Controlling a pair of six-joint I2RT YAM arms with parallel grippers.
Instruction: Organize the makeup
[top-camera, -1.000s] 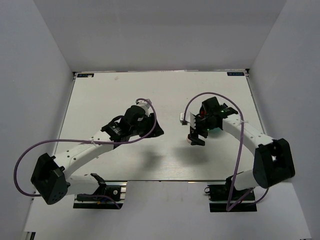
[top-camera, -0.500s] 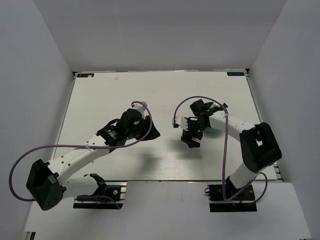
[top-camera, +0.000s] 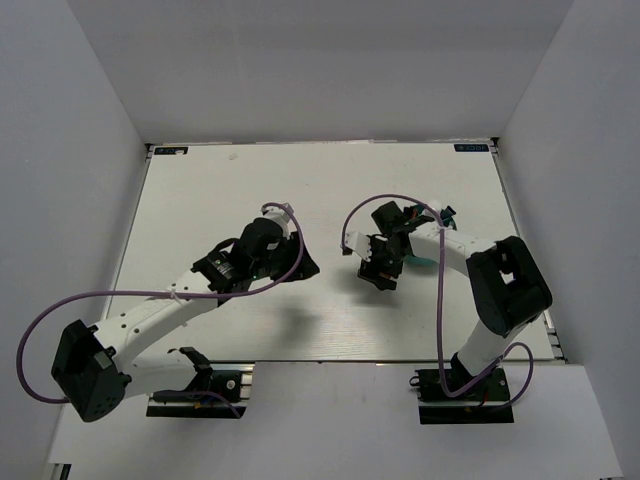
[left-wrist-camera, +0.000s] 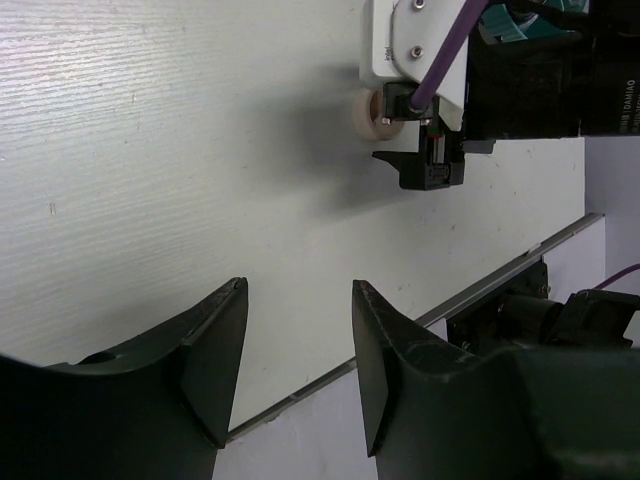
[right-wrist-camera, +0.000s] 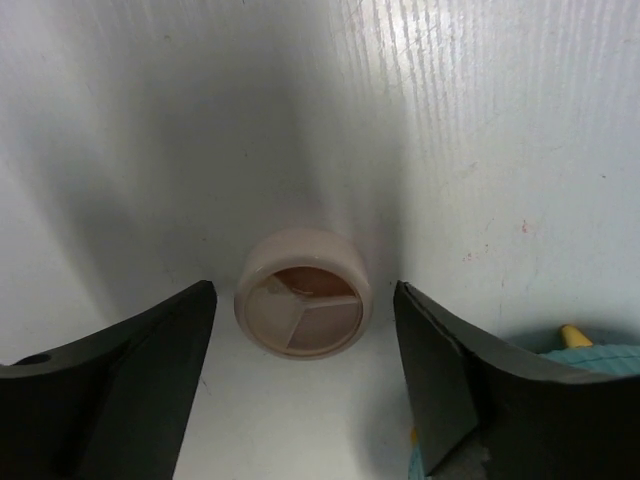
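Observation:
A round beige compact (right-wrist-camera: 303, 305) with a three-part brownish inside lies on the white table. My right gripper (right-wrist-camera: 302, 288) is open, one finger on each side of it, neither touching. The left wrist view shows that compact (left-wrist-camera: 374, 112) peeking out under the right gripper (left-wrist-camera: 430, 170). From above, the right gripper (top-camera: 381, 276) points down near the table's middle and covers the compact. My left gripper (top-camera: 303, 263) hovers to its left. In its own view the left gripper (left-wrist-camera: 299, 290) is open and holds nothing. The other makeup is out of view.
A teal round cup (right-wrist-camera: 592, 362) stands just right of the right gripper, with something yellow (right-wrist-camera: 571, 335) at its rim; its edge (top-camera: 421, 262) peeks from under the right arm. The table's near edge (left-wrist-camera: 500, 280) runs close to the left fingers.
The right arm folded in and its gripper moved a little left and down over the compact, with the jaws narrowing slightly. The left gripper drifted slightly left.

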